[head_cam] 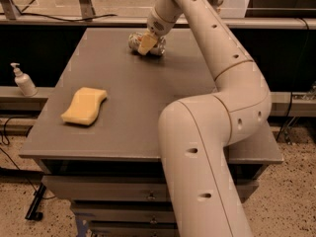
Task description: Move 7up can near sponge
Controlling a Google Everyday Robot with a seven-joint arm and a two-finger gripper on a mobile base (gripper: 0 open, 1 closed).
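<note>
The single arm [200,177] rises from the near right of the scene as a thick, pale link, standing almost upright and leaning slightly to the left. At the elbow [244,100], on the right side, it bends sharply back. From there a slimmer link [210,31] runs up and away to the left, towards the far edge, its top passing out of view. The wrist [161,19] turns downward and to the left from that link. The gripper [147,44] hangs below the wrist, held low at the far side, a little left of centre, pointing down and slightly leftward.
</note>
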